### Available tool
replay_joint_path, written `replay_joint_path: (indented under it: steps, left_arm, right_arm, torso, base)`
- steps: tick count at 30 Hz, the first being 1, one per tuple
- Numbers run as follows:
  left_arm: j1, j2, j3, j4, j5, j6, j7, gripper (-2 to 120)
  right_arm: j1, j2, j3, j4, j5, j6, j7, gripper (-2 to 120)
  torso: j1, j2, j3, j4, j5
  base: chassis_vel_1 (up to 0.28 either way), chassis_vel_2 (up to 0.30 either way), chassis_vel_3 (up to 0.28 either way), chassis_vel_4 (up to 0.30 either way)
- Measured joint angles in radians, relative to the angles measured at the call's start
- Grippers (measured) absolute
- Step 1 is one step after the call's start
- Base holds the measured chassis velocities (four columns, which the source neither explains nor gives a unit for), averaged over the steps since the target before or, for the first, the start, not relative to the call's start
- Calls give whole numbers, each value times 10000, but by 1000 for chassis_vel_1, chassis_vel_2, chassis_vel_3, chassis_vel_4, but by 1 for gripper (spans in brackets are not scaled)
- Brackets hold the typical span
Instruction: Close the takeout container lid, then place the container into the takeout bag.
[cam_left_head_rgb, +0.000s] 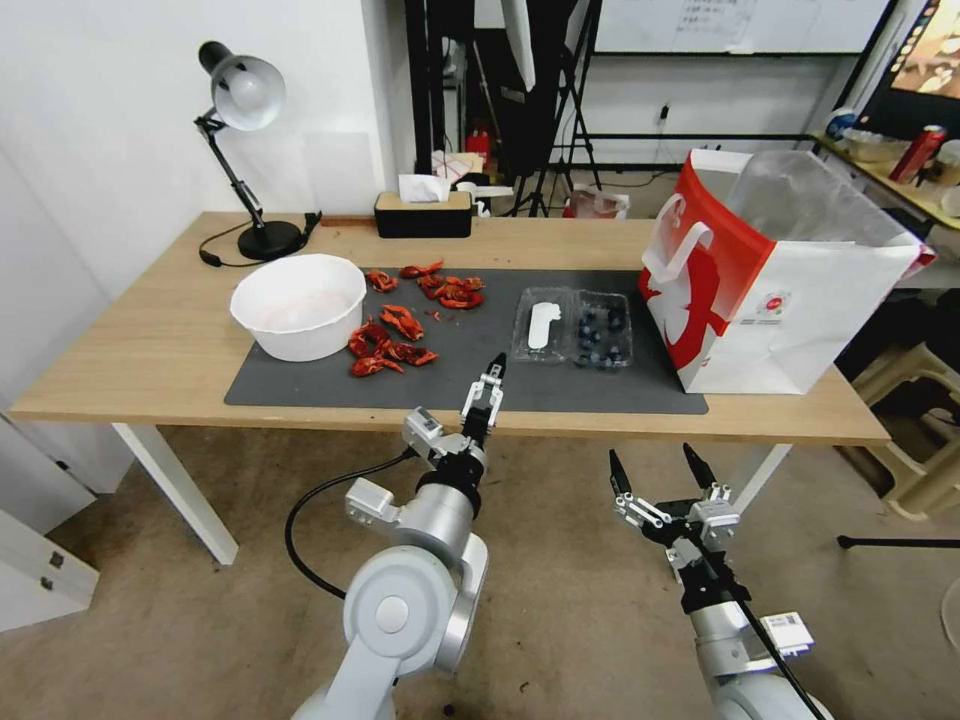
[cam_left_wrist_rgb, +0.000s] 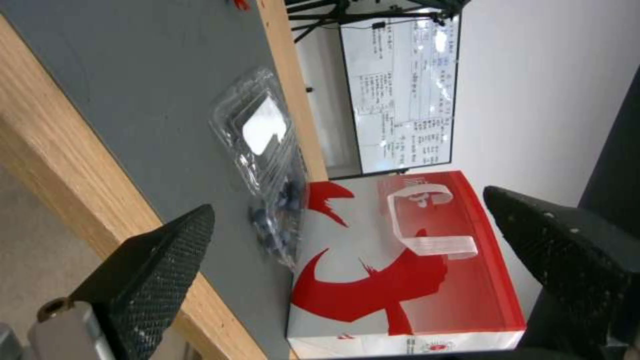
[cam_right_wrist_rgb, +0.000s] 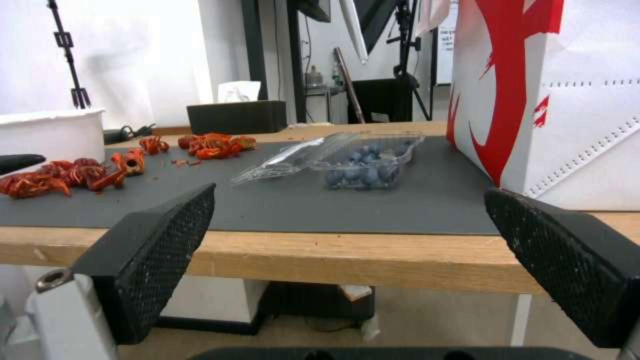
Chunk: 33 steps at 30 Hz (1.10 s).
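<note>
Head view first: small clear plastic clamshell takeout container (cam_left_head_rgb: 603, 341) lying open on the dark grey mat (cam_left_head_rgb: 300, 385), blueberry-filled half toward the bag, hinged clear lid (cam_left_head_rgb: 542, 325) with its white elongated label folded flat toward the crayfish. Standing just beside it, large red-and-white paper takeout bag (cam_left_head_rgb: 745, 295) with white handles, clear liner sticking up and holding the mouth wide, presumably ready to receive the box from above. Nothing closed or bagged yet.

Left gripper (cam_left_head_rgb: 488, 383) raised at the near table edge, short of the lid side of the box; fingers well apart in the left wrist view, holding nothing, aimed at the clamshell and bag. Likely placed to reach the flat lid and swing it over the berries.

Right gripper (cam_left_head_rgb: 659, 467) hanging lower, off the table front, jaws spread wide and empty, level with the tabletop in its wrist view, facing the berry tray. Probably waiting.

Elsewhere on the mat: round white bowl (cam_left_head_rgb: 298, 303) and scattered red crayfish shells (cam_left_head_rgb: 392, 338), well apart from the box.
</note>
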Motion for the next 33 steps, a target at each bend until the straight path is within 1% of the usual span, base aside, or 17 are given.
replay_joint_path:
  steps: [9,14,16,19,22,27,33]
  left_arm:
    - [-231,-160,32,184,0,-2,-201,100]
    - [-378,-212,32,429,7,-18,-351,100]
    - [-468,-178,24,564,11,-29,-547,100]
    - [-529,-166,-13,580,6,-25,-664,100]
    - [-666,-237,-117,571,-144,149,-910,100]
    - [-789,-306,-97,595,-195,243,-972,100]
    - [-1483,-474,105,1017,-347,225,-997,100]
  right_arm:
    - [6,2,-25,-9,-41,-33,4,100]
    - [85,2,-65,-30,-94,-103,24,100]
    - [214,2,-104,-69,-99,-140,28,100]
    - [267,-15,-122,-101,-99,-146,29,100]
    - [277,-148,-151,-173,-79,-167,29,100]
    - [277,-243,-156,-222,-71,-189,34,100]
    - [175,-339,-125,-205,-35,-262,55,100]
  torso:
    - [0,0,0,0,0]
    - [0,0,0,0,-1]
    - [0,0,0,0,-1]
    - [0,0,0,0,0]
    - [0,0,0,1,0]
    - [0,0,0,0,0]
    - [0,0,0,-1,-1]
  base:
    - [0,0,0,0]
    - [0,0,0,0]
    - [0,0,0,0]
    - [0,0,0,0]
    - [0,0,0,0]
    - [0,0,0,0]
    - [0,0,0,0]
